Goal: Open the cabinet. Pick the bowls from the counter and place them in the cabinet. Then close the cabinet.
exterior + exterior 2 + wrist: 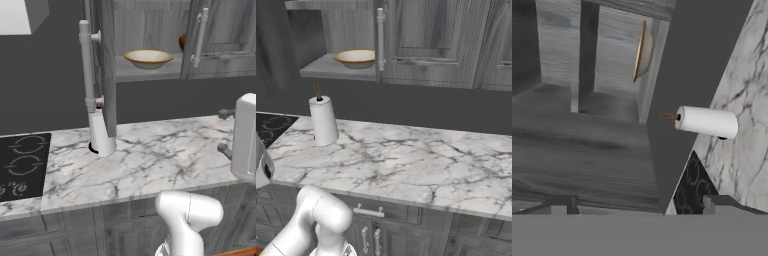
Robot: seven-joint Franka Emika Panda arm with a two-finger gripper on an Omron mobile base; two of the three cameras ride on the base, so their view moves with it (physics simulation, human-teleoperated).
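Cabinet [150, 35] stands open: left door [105, 70] swung out edge-on w/ its bar handle [87, 67] toward the cam, right door [220, 37] closed. Cream bowl [148, 58] sits upright on the shelf [125, 67], roughly mid-shelf; brown bowl [182, 42] is further right on the shelf, mostly hidden behind the right door edge. In right base view cream bowl [356, 58] is just left of the door handle [380, 42]. Hand view is rolled sideways: cream bowl [641, 50] seen edge-on inside the cabinet, paper roll [706, 121] lying across the frame over the counter [742, 145]. Gripper [637, 206] jaws spread wide apart, nothing between them; fingertips [714, 204] at bottom edge. Counter [150, 160] has the paper roll [101, 135] standing near the cooktop [22, 165]; no bowl on the visible marble
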